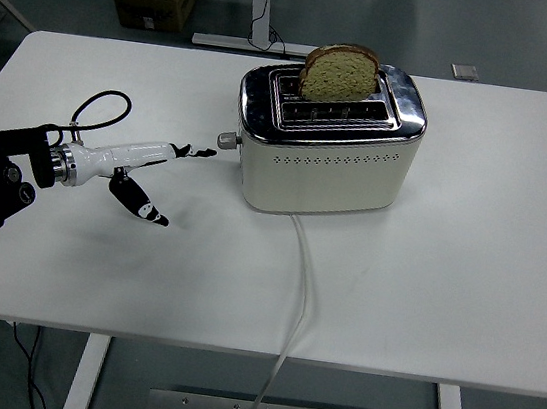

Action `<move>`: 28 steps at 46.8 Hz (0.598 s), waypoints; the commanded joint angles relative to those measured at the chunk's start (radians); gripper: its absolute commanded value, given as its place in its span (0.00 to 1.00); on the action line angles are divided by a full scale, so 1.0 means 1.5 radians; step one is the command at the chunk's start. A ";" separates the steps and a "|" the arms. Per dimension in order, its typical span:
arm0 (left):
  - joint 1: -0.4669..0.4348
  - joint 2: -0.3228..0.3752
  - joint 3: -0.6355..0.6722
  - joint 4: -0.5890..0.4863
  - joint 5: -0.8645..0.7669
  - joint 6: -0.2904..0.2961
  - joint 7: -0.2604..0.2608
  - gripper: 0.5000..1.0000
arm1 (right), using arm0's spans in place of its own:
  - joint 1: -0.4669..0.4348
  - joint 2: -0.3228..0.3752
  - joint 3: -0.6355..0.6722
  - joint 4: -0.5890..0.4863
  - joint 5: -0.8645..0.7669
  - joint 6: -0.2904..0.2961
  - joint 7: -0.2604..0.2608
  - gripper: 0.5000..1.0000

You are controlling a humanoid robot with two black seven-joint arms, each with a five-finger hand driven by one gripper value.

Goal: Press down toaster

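head view. table (464, 290): white, fills most of the picture, near edge at the bottom.

toaster (327, 146): cream body with a shiny metal top, upright on the far middle of the table, two slots facing up. a row of small holes runs along its near side.

bread (340, 72): one slice, standing well up out of the far slot.

lever (226, 141): small grey knob on the toaster's left end, sitting high on that end.

cord (296, 298): white, runs from the toaster's near side toward the near edge of the table and drops over it.

left hand (132, 168): white with black tips, at the end of the black arm that comes in from the left edge, low over the table. fingers spread: one long finger (192, 151) points at the lever, its tip just short of it and not touching; another points down and toward the near edge. holds nothing.
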 commanded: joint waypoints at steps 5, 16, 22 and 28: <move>-0.014 0.041 -0.001 -0.001 -0.061 -0.003 0.000 1.00 | 0.000 0.000 0.000 0.000 0.000 0.000 0.000 1.00; -0.054 0.100 -0.001 -0.001 -0.182 -0.009 0.000 1.00 | 0.000 0.000 0.000 0.000 0.000 0.000 0.000 1.00; -0.066 0.113 -0.001 0.000 -0.281 -0.008 0.000 1.00 | 0.000 0.000 0.000 0.000 0.000 0.000 -0.001 1.00; -0.076 0.113 -0.001 0.001 -0.359 -0.006 0.000 1.00 | 0.000 0.000 0.000 0.000 0.000 0.000 0.000 1.00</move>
